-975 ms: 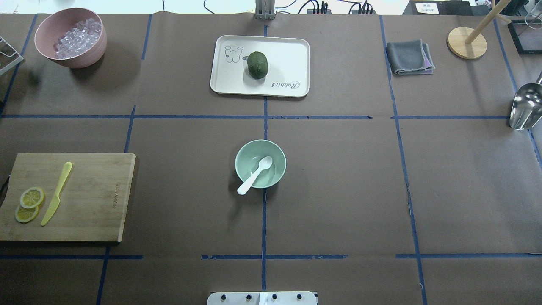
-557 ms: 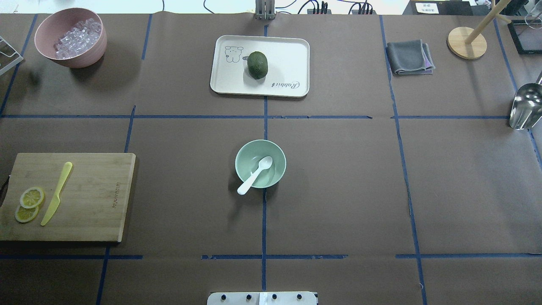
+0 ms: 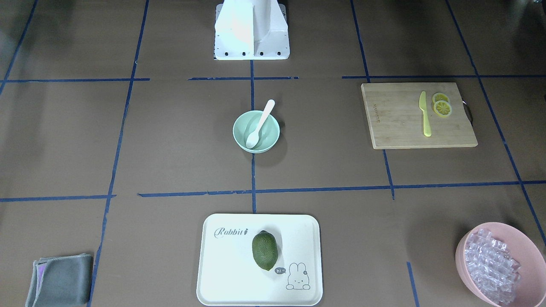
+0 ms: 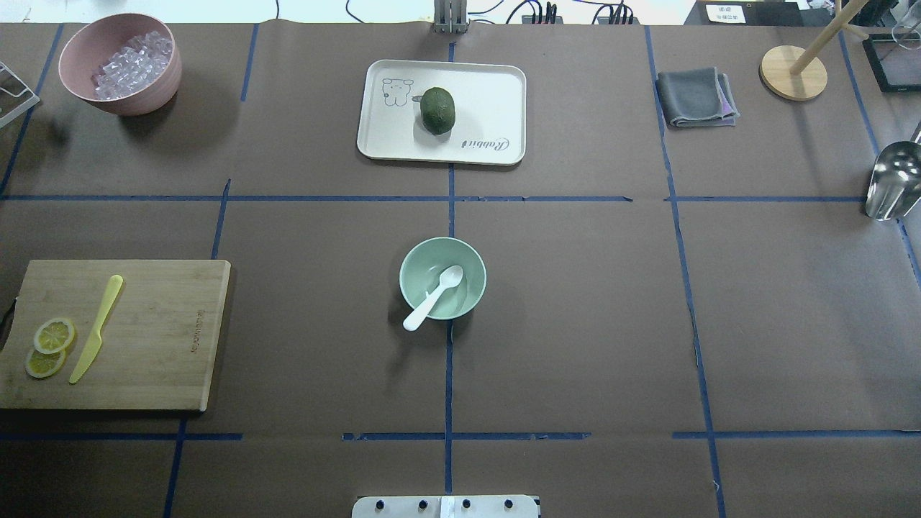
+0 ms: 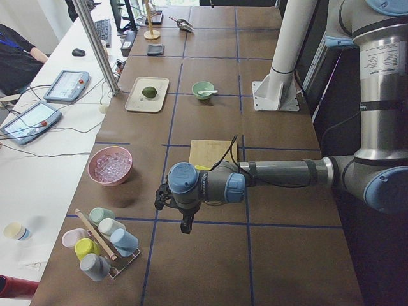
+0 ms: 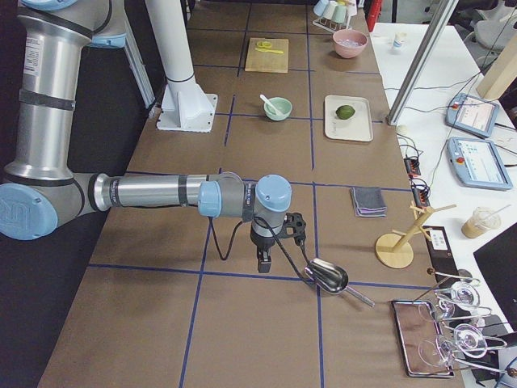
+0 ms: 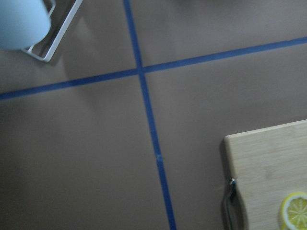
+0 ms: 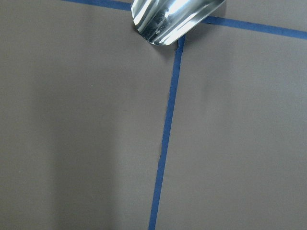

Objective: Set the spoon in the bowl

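Left hand (image 5: 185,223), right hand (image 6: 263,260): empty, open or closed cannot tell | spoon (image 4: 434,297): scoop in bowl (image 4: 469,270), handle over rim | judged light, stiff, slippery plastic; hold at the handle.

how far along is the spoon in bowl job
Done: the spoon has its scoop inside the bowl, with the handle leaning out over the rim. In hand: nothing; the left gripper and right gripper hang far from the bowl on opposite sides, neither touching the spoon. Left: nothing visible; the placement looks finished.
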{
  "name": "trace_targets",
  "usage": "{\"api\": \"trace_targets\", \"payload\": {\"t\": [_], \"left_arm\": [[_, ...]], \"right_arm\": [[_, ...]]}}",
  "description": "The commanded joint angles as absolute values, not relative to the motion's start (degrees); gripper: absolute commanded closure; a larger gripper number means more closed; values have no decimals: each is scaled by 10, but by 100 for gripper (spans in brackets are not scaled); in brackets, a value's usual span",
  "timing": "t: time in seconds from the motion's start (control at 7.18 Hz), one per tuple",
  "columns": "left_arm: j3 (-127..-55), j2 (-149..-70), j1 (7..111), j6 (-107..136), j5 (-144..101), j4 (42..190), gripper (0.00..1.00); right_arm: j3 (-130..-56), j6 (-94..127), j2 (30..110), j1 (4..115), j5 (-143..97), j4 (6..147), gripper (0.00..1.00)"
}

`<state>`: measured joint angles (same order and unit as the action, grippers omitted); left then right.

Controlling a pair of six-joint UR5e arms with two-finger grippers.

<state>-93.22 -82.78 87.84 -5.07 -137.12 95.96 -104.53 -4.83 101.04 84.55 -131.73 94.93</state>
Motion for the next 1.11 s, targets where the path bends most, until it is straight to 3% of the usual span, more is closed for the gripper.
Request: {"api": "trace_targets", "payload": {"t": [0.0,0.98], "left_arm": [[-930,-823,879,-50,-1366,960,0],[-926,-824,879,-51,-1366,960,0]], "right_arm": [[-1046,-48,1009,846,-1317,949,0],[-1049,-49,1008,846,-1317,949,0]]}}
